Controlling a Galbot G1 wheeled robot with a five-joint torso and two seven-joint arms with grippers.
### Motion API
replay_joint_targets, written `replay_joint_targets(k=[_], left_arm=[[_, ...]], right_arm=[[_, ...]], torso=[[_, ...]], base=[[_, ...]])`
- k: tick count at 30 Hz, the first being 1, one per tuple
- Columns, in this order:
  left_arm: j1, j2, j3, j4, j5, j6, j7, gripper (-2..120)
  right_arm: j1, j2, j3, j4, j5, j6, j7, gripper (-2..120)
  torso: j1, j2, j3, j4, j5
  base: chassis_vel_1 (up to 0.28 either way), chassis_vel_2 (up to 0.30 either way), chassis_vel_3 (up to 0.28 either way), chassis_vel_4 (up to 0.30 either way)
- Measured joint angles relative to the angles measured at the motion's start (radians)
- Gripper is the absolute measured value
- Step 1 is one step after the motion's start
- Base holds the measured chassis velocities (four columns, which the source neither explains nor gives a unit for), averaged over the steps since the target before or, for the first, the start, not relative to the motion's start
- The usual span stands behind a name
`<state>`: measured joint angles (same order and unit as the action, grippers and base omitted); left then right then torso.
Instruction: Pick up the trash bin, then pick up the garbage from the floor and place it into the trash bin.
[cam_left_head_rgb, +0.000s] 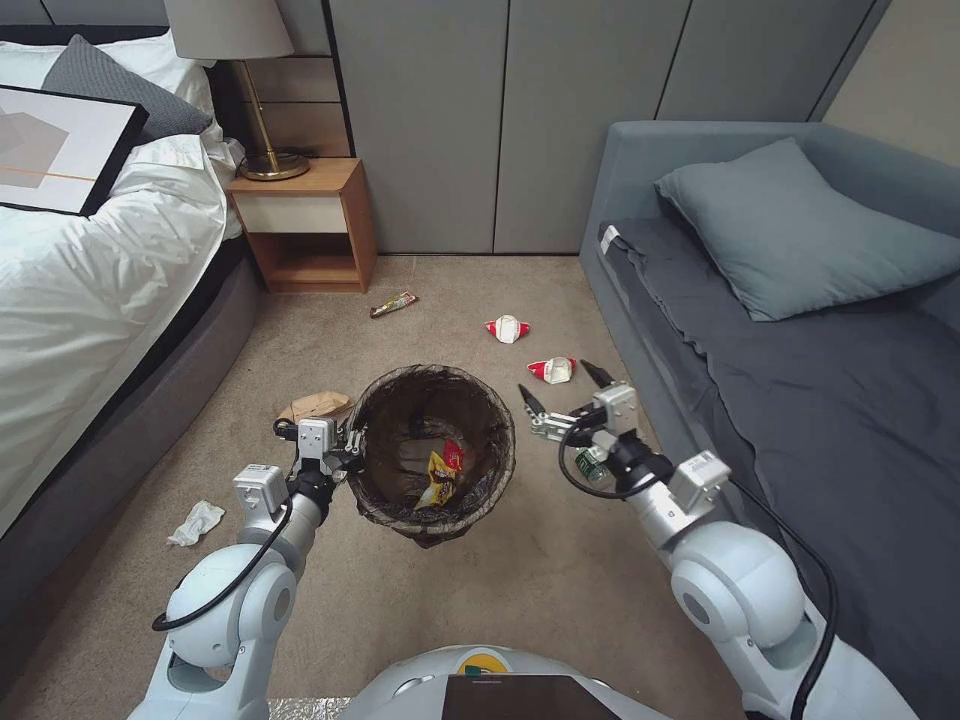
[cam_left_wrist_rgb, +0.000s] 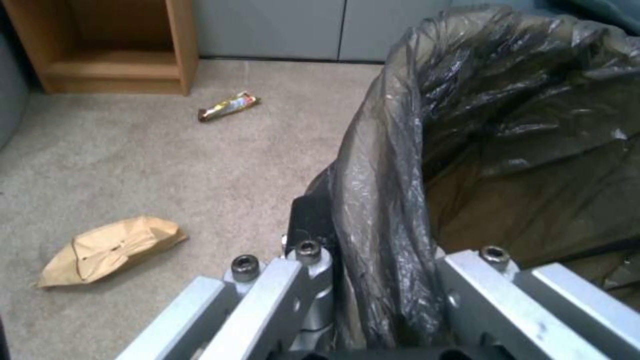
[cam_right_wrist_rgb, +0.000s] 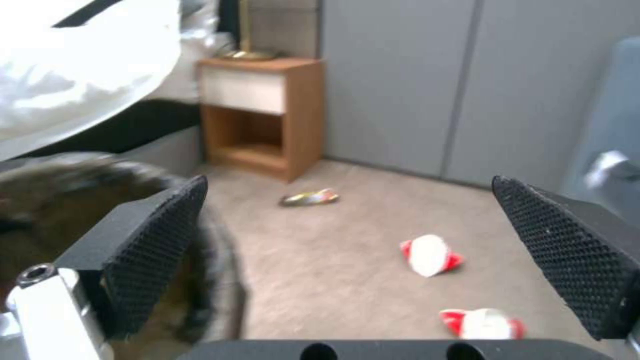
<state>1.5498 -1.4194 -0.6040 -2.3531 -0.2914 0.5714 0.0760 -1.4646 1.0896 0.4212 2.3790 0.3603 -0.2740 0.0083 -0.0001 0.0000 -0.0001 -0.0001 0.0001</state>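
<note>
On the carpet between the bed and the sofa, as seen from the head camera, the trash bin (cam_left_head_rgb: 432, 452) is held up at its near-left rim by the left gripper (cam_left_head_rgb: 352, 455), whose jaws are clamped on the rim and the bag folded over it. A yellow snack wrapper (cam_left_head_rgb: 438, 480) and a red scrap (cam_left_head_rgb: 453, 454) are seen lying inside. The right gripper (cam_left_head_rgb: 566, 392) is held just beside the bin with its jaws wide apart and nothing between them. Two crushed paper cups (cam_left_head_rgb: 508, 328) (cam_left_head_rgb: 552, 370) are left on the floor ahead, a candy wrapper (cam_left_head_rgb: 393, 304) near the nightstand (cam_left_head_rgb: 305, 220), and a green-labelled bottle (cam_left_head_rgb: 590, 466) under the right wrist.

In the left wrist view, the bag film (cam_left_wrist_rgb: 380, 210) is shown pinched at the rim; the film is judged slippery, the bin light but stiff. A crumpled paper bag (cam_left_wrist_rgb: 110, 247) is shown whole here, half hidden in the head view.

In the right wrist view, the pads (cam_right_wrist_rgb: 157, 245) are seen spread, with both cups (cam_right_wrist_rgb: 430, 255) (cam_right_wrist_rgb: 483, 322) lying between them farther off. The cups are judged light and easily crushed, best taken across their flattened bodies. The bottle is not covered by this view.
</note>
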Motion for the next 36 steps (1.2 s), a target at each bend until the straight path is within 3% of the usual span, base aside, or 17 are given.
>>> replay_joint_targets(k=[8,17,19,36], left_arm=[[0.005,0.005,-0.025,-0.007,0.005,-0.018,0.009,7],[0.009,0.01,-0.037,-0.006,0.016,-0.031,0.017,7],[0.009,0.01,-0.038,0.001,0.032,-0.04,0.023,7],[0.021,0.009,-0.033,-0.002,0.039,-0.045,0.026,7]], right_arm=[[-0.164,0.193,0.151,-0.035,-0.181,0.159,-0.056,100],[-0.282,0.293,0.264,-0.091,-0.235,0.296,-0.113,100],[-0.327,0.325,0.31,-0.119,-0.243,0.365,-0.142,100],[-0.348,0.346,0.341,-0.15,-0.244,0.418,-0.159,100]], torso=[[0.0,0.0,0.0,0.0,-0.0002],[0.0,0.0,0.0,0.0001,-0.0002],[0.0,0.0,0.0,0.0,-0.0002],[0.0,0.0,0.0,0.0002,-0.0001]], base=[[0.0,0.0,0.0,0.0],[0.0,0.0,0.0,0.0],[0.0,0.0,0.0,0.0],[-0.053,0.05,0.048,-0.048]])
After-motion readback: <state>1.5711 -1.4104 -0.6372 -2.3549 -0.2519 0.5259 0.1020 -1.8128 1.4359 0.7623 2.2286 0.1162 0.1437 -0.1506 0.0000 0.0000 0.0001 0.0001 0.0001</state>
